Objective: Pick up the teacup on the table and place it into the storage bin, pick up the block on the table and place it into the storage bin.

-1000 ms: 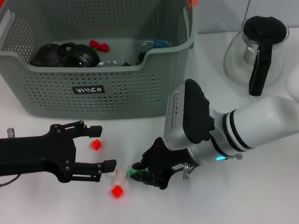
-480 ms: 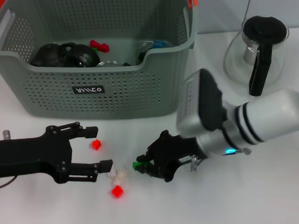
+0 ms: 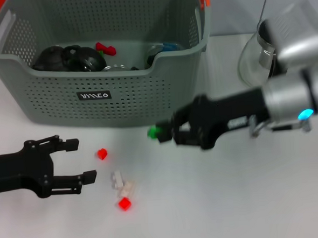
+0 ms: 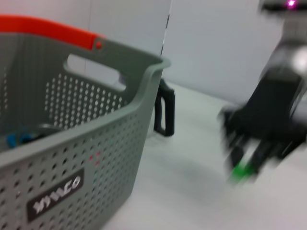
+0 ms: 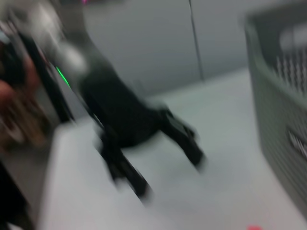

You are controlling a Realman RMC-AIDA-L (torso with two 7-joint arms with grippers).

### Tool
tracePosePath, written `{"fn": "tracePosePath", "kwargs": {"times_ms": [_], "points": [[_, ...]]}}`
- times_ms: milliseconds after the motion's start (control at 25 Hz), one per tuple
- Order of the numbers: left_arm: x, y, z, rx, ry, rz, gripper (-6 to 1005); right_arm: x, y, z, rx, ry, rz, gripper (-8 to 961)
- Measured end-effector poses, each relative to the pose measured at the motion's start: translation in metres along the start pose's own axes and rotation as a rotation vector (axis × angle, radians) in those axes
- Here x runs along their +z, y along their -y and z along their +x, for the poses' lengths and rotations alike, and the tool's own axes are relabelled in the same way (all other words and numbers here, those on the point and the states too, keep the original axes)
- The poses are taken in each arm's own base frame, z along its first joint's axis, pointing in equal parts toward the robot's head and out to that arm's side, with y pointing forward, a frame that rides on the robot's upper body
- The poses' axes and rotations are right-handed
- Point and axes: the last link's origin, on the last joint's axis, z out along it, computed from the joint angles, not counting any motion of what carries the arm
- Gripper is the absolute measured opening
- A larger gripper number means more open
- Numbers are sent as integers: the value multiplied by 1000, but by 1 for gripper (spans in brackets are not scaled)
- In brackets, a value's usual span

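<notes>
My right gripper (image 3: 161,133) is shut on a small green block (image 3: 154,132) and holds it above the table, just in front of the storage bin's (image 3: 55,103) right front corner. The left wrist view shows the same green block (image 4: 239,170) in those dark fingers. The grey-green perforated storage bin (image 4: 72,143) stands at the back. Two red blocks (image 3: 101,154) (image 3: 124,203) and pale blocks (image 3: 120,181) lie on the table. My left gripper (image 3: 81,159) is open, low at the left, with nothing between its fingers. The teacup is out of view.
A glass carafe (image 3: 252,59) with a black handle (image 4: 165,112) stands at the back right, partly behind my right arm. Dark rounded items, a red piece and a blue piece lie inside the bin. The right wrist view shows the left gripper (image 5: 144,139) blurred.
My right gripper has risen from the table with the green block and moved toward the bin. The left arm has drawn back to the left, away from the blocks.
</notes>
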Motion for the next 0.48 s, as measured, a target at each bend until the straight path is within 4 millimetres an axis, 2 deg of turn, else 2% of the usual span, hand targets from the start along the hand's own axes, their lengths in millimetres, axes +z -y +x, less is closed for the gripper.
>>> {"fn": "tracePosePath", "kwargs": {"times_ms": [120,240,320,480], "points": [[-2,1,-5,-3,17,14,908,-26,-7,-35,0,127,-60,153],[-2,2,-7,3,27,22,908,-41,-7,-73,-25,222,-66,153],[-2,3,-7,10,30,23,907,-42,0,-97,-36,258,-41,153],[0,4,-5,35,34,18,907,-25,26,-136,-22,277,64,153]]}}
